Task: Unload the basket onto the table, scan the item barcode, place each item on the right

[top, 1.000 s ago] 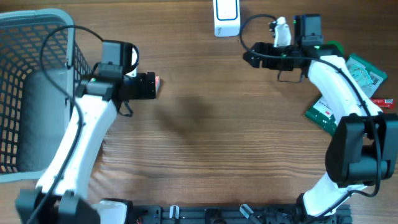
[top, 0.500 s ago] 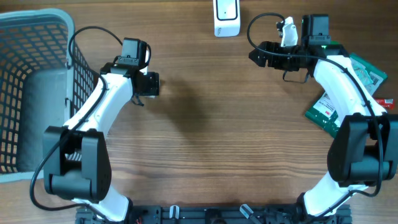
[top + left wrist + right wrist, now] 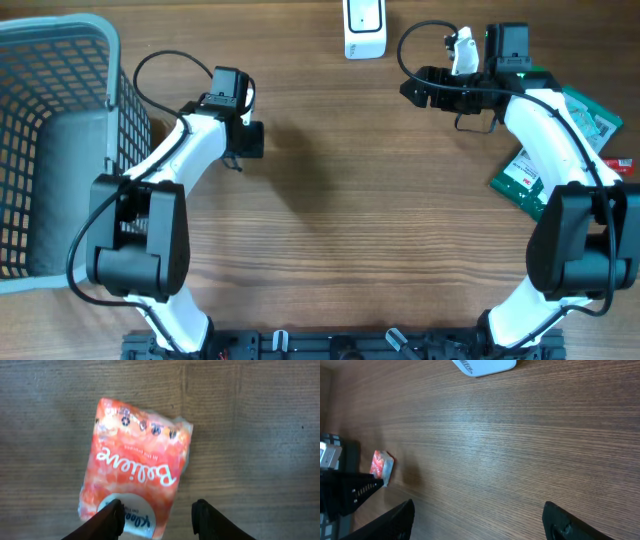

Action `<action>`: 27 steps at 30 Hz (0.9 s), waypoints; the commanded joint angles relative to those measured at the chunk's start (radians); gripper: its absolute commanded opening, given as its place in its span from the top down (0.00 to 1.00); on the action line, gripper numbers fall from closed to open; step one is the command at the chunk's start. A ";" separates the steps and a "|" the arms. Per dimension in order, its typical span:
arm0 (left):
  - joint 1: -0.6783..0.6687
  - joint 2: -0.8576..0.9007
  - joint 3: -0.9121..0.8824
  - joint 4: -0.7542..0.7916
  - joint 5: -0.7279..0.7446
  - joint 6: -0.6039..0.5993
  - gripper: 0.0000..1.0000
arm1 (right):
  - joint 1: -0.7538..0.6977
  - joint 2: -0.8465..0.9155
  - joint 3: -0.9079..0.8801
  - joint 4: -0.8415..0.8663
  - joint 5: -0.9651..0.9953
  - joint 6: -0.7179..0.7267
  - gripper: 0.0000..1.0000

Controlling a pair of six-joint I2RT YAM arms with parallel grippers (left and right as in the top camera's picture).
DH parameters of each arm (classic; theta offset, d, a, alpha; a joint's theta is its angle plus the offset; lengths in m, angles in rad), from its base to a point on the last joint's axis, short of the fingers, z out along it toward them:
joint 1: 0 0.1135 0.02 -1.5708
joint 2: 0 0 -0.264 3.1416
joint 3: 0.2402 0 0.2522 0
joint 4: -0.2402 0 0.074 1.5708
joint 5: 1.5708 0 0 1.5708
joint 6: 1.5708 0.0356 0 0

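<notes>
The left gripper (image 3: pixel 159 508) has its fingers apart. The orange packet (image 3: pixel 135 470) lies flat on the table (image 3: pixel 260 435), its near end between them, under one finger. The right gripper (image 3: pixel 479 510) is wide open.

left pincer (image 3: pixel 157 514) narrower, over packet (image 3: pixel 135 465)

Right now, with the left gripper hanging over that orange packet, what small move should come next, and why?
Probably close the left gripper on the orange packet. It lies flat on the table with its near end between the open jaws, one finger clear of it, so nothing is held yet. It must be gripped before lifting it to scan.
</notes>
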 commanded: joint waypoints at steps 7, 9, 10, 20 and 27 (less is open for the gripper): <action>-0.002 0.079 -0.006 0.030 -0.003 -0.021 0.70 | -0.001 0.010 0.005 0.005 -0.023 -0.020 0.18; -0.002 0.081 -0.006 0.033 -0.031 -0.048 0.85 | -0.001 0.010 0.005 0.006 -0.023 -0.020 0.18; -0.002 0.081 -0.006 0.036 -0.030 -0.048 0.86 | 0.000 0.010 0.005 0.006 -0.023 -0.020 0.18; -0.045 0.054 -0.006 0.028 -0.014 -0.132 0.96 | -0.012 -0.001 0.005 0.006 -0.023 -0.020 0.18; -0.240 0.014 -0.006 0.085 -0.015 -0.330 0.96 | -0.094 -0.089 0.005 0.001 -0.023 -0.020 0.19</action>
